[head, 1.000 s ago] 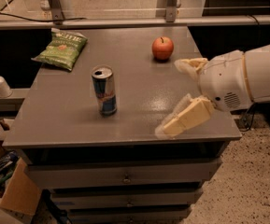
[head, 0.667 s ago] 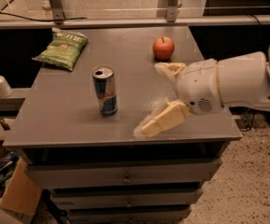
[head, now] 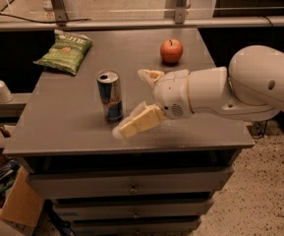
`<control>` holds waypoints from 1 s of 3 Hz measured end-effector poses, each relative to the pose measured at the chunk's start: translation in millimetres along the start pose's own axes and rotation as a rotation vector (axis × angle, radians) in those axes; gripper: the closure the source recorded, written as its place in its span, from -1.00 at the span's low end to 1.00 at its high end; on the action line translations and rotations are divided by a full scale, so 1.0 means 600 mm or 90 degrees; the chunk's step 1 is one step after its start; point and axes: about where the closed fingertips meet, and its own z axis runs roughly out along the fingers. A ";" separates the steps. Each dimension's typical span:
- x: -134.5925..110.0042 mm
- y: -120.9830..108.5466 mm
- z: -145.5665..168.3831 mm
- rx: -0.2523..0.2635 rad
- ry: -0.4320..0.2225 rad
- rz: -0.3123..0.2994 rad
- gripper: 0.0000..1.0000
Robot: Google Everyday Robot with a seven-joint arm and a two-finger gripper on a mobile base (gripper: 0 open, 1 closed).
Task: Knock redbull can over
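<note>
The redbull can (head: pixel 110 96), where is it?
– Left of the frame's centre, upright on the grey worktop (head: pixel 58 127), towards the front edge.

– And its look?
– Slim and tall, blue and silver panels with a red mark, silver top with the opening showing.

– The gripper (head: pixel 129 102)?
– It reaches in from the right on a white arm (head: pixel 240 87), just right of the can. Its jaws are apart: one pale finger points at the can's upper half, the other lies low by its base. I cannot tell whether it touches.

– Anything else?
– A red apple (head: pixel 171 51) at upper centre and a green chip bag (head: pixel 64 51) at upper left.
</note>
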 end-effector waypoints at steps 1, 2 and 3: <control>-0.006 -0.019 0.038 0.004 -0.021 0.015 -1.00; -0.022 -0.037 0.073 0.011 -0.036 0.032 -1.00; -0.039 -0.058 0.100 0.016 -0.048 0.044 -1.00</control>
